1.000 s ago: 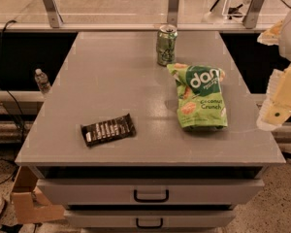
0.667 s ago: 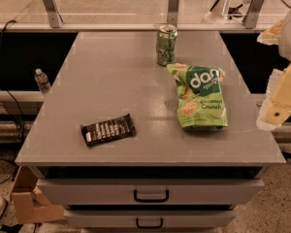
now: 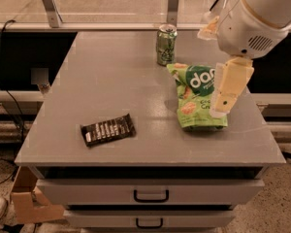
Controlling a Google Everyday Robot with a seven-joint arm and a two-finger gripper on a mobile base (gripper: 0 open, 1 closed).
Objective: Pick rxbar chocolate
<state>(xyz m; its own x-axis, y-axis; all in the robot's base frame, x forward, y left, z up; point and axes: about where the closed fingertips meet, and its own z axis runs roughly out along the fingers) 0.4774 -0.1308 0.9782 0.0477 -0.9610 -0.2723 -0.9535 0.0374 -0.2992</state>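
Rxbar chocolate [image 3: 108, 130] lies flat on the grey tabletop [image 3: 111, 72], close to the front edge and left of centre. It sits at a slight angle, its dark wrapper facing up with the pale lettering showing. Nothing touches it.

My gripper [image 3: 211, 72] is well apart from the bar, over on the right side of the table and above the surface. One cream finger [image 3: 229, 89] hangs down in front of the green snack bag [image 3: 196, 93] and covers part of its right edge. A second cream piece peeks out from behind my white arm [image 3: 252, 23], higher up and near the can. From this angle the two seem to stand wide apart with nothing between them, though my arm hides much of the upper one.

The snack bag stands upright on the right half of the table. The green soda can [image 3: 166, 44] stands upright just behind it, toward the back edge. Both are well away from the bar.

Below the tabletop are two drawers [image 3: 150, 192], each with a dark handle. A cardboard box [image 3: 26, 205] sits on the floor by the front left corner.
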